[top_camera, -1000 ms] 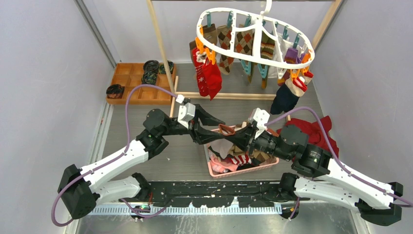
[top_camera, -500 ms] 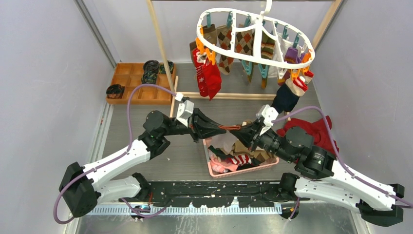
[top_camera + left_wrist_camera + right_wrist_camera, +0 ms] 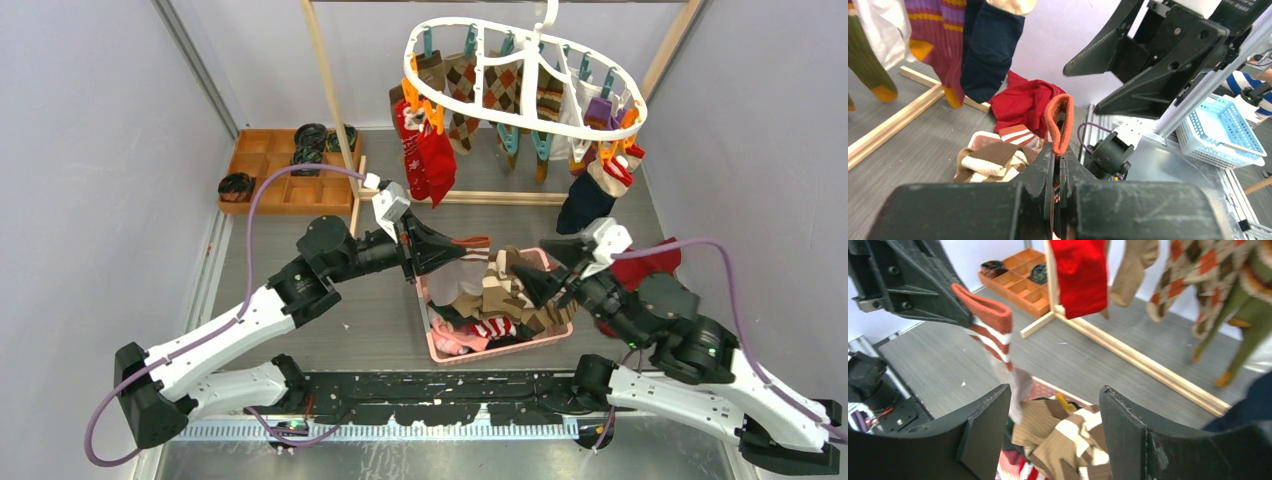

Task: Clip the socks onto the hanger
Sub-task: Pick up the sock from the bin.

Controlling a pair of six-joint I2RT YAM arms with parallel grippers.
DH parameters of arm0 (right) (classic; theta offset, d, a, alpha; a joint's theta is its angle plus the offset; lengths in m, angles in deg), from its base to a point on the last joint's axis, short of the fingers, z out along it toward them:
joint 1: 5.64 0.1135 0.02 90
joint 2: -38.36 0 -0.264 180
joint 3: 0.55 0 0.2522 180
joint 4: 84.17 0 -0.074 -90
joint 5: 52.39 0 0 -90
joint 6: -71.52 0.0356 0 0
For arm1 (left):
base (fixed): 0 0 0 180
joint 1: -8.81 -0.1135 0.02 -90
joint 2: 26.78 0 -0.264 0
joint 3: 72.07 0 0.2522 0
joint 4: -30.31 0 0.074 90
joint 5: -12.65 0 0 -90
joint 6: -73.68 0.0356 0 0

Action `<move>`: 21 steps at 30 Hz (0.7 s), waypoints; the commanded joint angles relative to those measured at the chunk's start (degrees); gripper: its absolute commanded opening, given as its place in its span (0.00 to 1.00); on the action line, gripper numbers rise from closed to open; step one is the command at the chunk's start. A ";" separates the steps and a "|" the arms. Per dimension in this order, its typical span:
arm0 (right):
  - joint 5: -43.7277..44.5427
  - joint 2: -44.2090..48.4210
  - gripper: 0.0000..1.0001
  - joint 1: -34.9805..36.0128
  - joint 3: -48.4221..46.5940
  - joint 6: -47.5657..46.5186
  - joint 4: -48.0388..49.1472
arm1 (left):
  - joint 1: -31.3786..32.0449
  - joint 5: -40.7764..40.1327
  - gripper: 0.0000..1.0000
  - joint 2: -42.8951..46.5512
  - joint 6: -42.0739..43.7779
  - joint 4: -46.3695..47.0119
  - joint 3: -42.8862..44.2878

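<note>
Left end effector (image 3: pixel 450 244) holding a striped sock (image 3: pixel 474 241) over the basket (image 3: pixel 500 349)
It is clamped on the sock's orange cuff. The right end effector (image 3: pixel 535 282) is just beside it with its jaws apart and empty. The hanger (image 3: pixel 520 124) hangs farther back, with socks clipped to it.
</note>
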 commanded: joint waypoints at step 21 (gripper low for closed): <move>35.60 -9.74 0.72 0.04 -22.69 -8.25 -5.98 | 3.62 -14.83 0.00 -12.27 0.33 -1.91 16.22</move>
